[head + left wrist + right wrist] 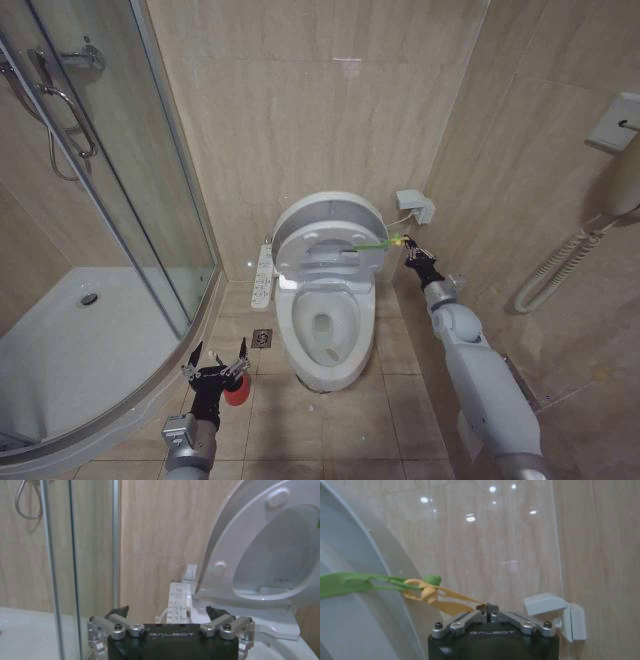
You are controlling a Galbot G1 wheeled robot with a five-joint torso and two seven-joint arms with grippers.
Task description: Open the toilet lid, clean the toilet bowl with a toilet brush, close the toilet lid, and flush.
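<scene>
White toilet lid (330,232) raised – right claw (410,250) pinching yellow strap (451,600); left claw (215,367) wide, above red holder (236,391).

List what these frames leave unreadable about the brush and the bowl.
- Toilet brush: in the head view, the open left gripper covers all but a red patch of the small red round holder; no handle or head can be made out.
- White ceramic toilet bowl: too small to judge staining; cut off in the left wrist view.
- Glossy white plastic toilet lid: its edge is cropped in the right wrist view.
</scene>
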